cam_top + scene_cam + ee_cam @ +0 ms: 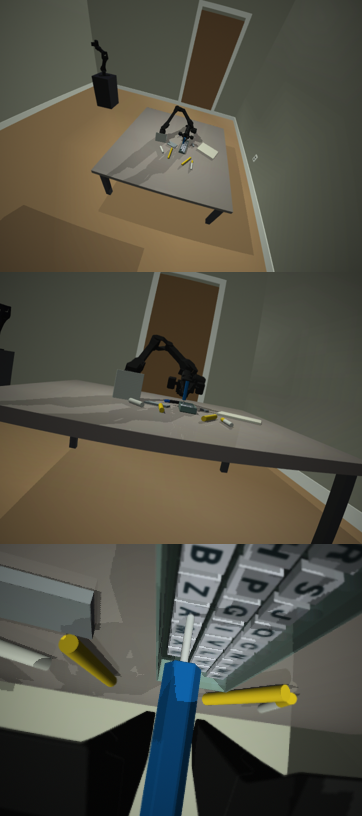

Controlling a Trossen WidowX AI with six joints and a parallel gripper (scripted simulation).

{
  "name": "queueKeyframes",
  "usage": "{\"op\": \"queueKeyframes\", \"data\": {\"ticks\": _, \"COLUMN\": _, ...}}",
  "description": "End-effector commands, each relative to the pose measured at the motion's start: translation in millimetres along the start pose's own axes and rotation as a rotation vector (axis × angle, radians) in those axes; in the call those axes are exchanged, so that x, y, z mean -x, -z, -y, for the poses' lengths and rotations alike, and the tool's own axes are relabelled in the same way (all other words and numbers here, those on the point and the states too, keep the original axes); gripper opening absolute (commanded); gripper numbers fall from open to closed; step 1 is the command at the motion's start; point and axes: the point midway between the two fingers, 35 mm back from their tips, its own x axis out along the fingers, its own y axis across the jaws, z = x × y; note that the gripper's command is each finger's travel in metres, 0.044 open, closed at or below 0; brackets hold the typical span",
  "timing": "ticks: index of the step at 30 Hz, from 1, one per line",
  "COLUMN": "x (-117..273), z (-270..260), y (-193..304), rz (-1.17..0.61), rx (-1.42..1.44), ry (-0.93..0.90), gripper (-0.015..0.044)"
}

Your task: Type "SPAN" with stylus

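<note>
My gripper (184,139) (185,387) (174,724) is shut on the blue stylus (184,392) (182,684). The stylus points down, slightly tilted, with its thin pale tip foremost. The keyboard (183,147) (188,409) (242,586) lies below it, with a green-grey rim and pale lettered keys. In the wrist view the tip overlaps the A key (177,611), between the Z and M keys, and partly covers its letter. Whether the tip touches or presses that key I cannot tell. The P key and the S key (320,581) show to the right; the N key is small and far off.
Two yellow cylinders, a white cylinder (161,149) (136,402) and a white-and-yellow one (191,165) (227,422) lie around the keyboard. A grey flat block (172,144) (45,606) is beside it. A grey panel (160,137) (128,384) stands by the arm base; a cream slab (207,150) lies opposite.
</note>
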Motion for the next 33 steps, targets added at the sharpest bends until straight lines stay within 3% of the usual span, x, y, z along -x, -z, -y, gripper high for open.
{"op": "queueKeyframes", "data": {"ticks": 1, "x": 7, "z": 0, "y": 11, "rz": 0.004, "rx": 0.001, "ry": 0.0, "gripper": 0.0081}}
{"op": "queueKeyframes", "data": {"ticks": 12, "x": 16, "z": 1, "y": 27, "rz": 0.008, "rx": -0.006, "ry": 0.001, "gripper": 0.0084}}
{"op": "queueKeyframes", "data": {"ticks": 15, "x": 16, "z": 1, "y": 27, "rz": 0.008, "rx": -0.006, "ry": 0.001, "gripper": 0.0064}}
{"op": "queueKeyframes", "data": {"ticks": 18, "x": 13, "z": 5, "y": 30, "rz": 0.008, "rx": -0.006, "ry": 0.002, "gripper": 0.0}}
{"op": "queueKeyframes", "data": {"ticks": 33, "x": -22, "z": 42, "y": 55, "rz": 0.0, "rx": -0.001, "ry": 0.003, "gripper": 0.0}}
